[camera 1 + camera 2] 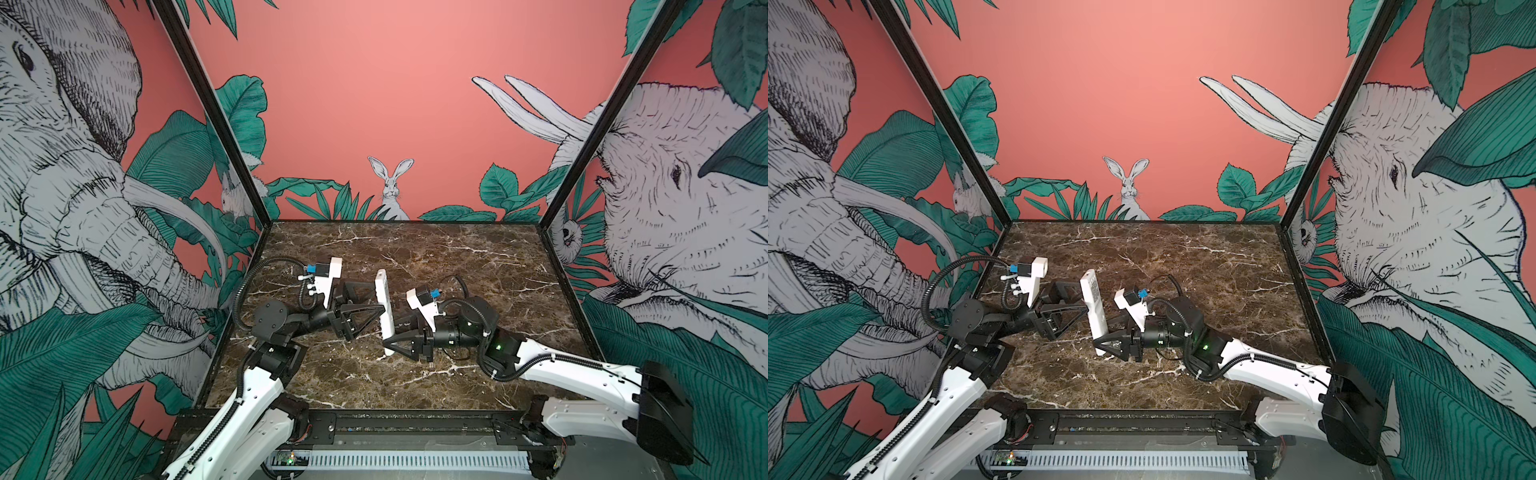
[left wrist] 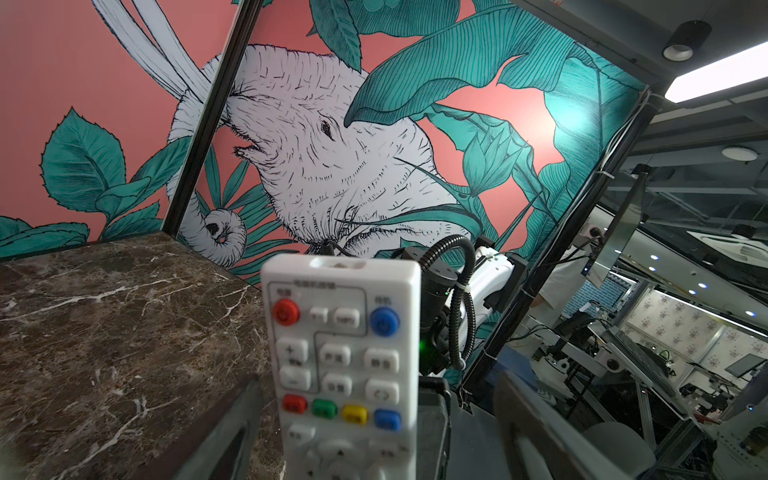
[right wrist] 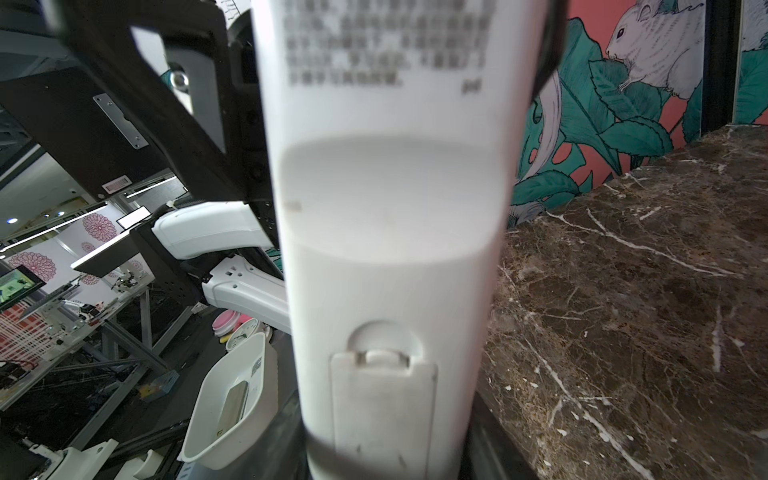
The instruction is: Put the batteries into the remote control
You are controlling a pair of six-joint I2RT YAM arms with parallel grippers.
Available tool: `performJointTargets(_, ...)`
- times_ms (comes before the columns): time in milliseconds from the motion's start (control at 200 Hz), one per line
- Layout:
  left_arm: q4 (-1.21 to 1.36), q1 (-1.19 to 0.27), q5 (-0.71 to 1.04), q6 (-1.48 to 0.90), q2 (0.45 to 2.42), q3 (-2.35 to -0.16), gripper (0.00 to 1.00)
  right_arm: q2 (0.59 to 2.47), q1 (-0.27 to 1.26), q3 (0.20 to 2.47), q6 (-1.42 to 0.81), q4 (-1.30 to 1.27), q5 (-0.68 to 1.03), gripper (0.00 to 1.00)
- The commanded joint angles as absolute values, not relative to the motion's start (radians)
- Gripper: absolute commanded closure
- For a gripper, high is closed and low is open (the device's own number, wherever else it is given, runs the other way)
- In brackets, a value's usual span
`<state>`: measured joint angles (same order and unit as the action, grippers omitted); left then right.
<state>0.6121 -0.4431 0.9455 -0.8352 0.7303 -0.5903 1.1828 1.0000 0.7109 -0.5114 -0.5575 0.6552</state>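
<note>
Clamping one remote control (image 1: pixel 384 307): right fingers (image 1: pixel 401 350)

Remote control (image 2: pixel 345 357) is right in my face, buttons toward me, sitting between the blurry fingers (image 2: pixel 226 432) of my gripper (image 2: pixel 376 415), which are spread wide with one clearly off it. Marble table (image 2: pixel 104 332) alongside, other arm (image 2: pixel 490 282) peeking out behind the remote.

The remote control (image 1: pixel 384 307) looks smooth plastic, the table (image 1: pixel 457 270) polished marble.

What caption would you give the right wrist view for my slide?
Close-up on the printed white back of the remote control, battery cover in place, marble table alongside.
</note>
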Motion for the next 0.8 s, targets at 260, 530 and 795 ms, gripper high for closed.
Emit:
performJointTargets(260, 0.637, -0.5, 0.93, -0.792, 0.753, -0.625, 0.16, 1.176, 0.995, 0.703, -0.525, -0.693, 0.695, 0.81)
performJointTargets(530, 0.616, -0.522, 0.933, -0.767, 0.762, -0.627, 0.38, 1.176, 0.994, 0.702, -0.523, -0.699, 0.703, 0.81)
performJointTargets(795, 0.608, -0.526, 0.933, -0.759, 0.761, -0.625, 0.63, 1.18, 0.99, 0.7, -0.529, -0.71, 0.7, 0.8)
